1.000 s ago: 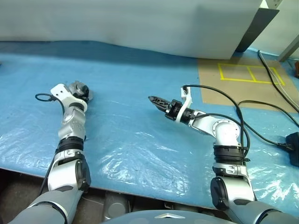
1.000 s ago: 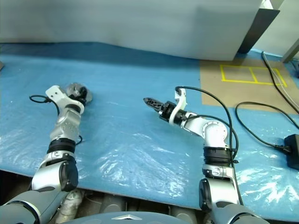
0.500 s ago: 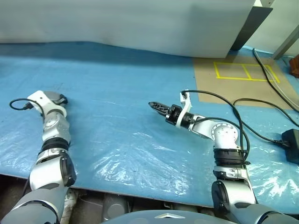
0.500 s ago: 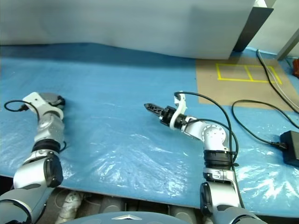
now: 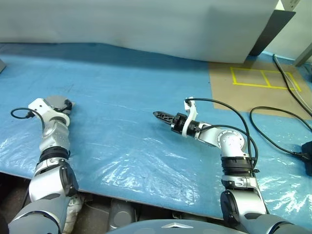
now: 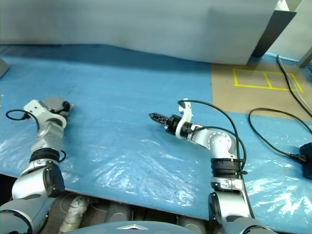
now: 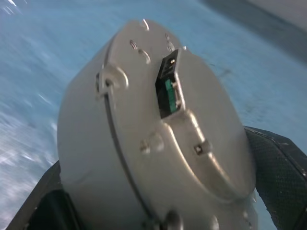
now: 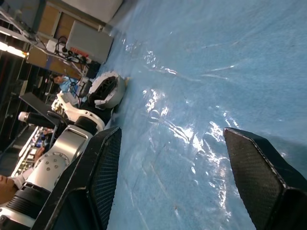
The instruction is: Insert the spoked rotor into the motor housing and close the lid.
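On the blue plastic sheet, far to the robot's left, the left gripper holds the motor housing. Left wrist view: the grey round casing sits between the two black fingers, which stand wide apart on either side of it and press its rim. Its lid lies shut against the body, plain grey outer face toward the camera, with a small slot showing a green part. A seam runs around the edge between lid and body. Whether the housing rests on the sheet or is lifted just off it, cannot tell.

Right gripper is near the middle of the sheet, pointing toward the robot's left, well apart from the housing. Its fingers are spread in the right wrist view with nothing between them. That same view shows the housing in the distance, beside the left arm.

Spoked rotor: not made out as a separate part.

Beyond the sheet to the right: a brown board with yellow tape lines, and black cables trailing across the sheet.
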